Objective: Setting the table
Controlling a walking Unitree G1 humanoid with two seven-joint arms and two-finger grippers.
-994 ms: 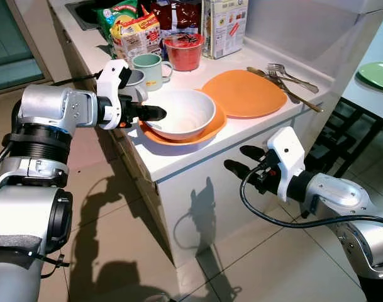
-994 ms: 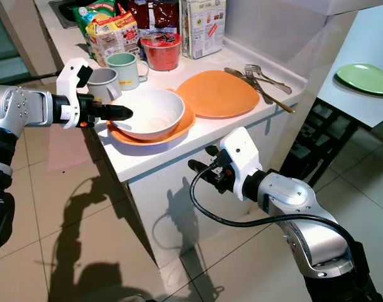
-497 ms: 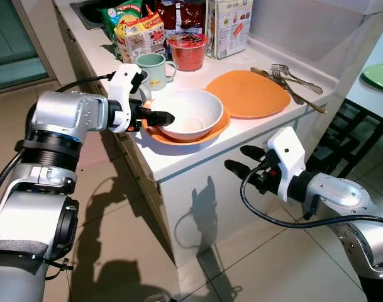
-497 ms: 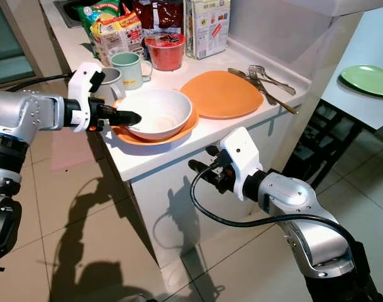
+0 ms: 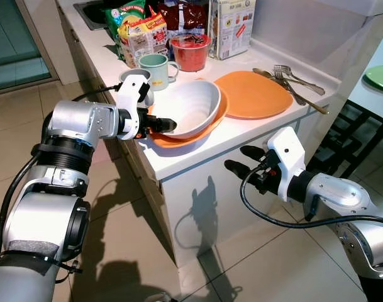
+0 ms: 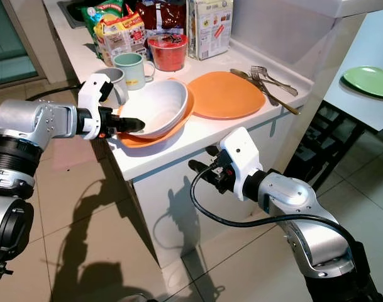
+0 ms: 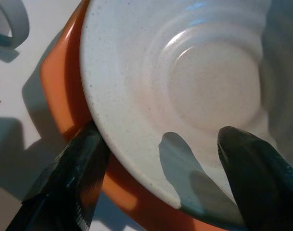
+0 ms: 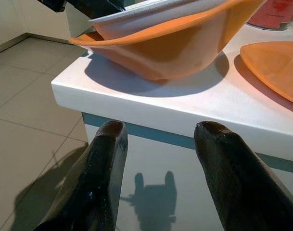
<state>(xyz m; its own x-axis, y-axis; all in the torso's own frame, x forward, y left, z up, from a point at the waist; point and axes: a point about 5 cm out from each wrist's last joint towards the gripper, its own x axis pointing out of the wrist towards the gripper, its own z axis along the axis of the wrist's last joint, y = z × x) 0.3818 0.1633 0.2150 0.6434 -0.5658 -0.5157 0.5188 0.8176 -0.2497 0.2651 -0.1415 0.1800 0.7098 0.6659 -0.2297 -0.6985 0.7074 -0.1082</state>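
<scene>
Left eye view shows you the left tool (image 5: pixel 168 124) at the centre left of the frame, its fingers open astride the near rim of the white bowl (image 5: pixel 192 108), one inside it and one between it and the orange bowl (image 5: pixel 178 137) under it. Both bowls are tilted up on the white tabletop (image 5: pixel 197 151). An orange plate (image 5: pixel 254 94) lies just to their right. Your right tool (image 5: pixel 241 159) hangs at the lower right, below the tabletop edge, with its fingers spread and holding nothing.

Bright, sharp pictures; hard shadows fall floorward.
</scene>
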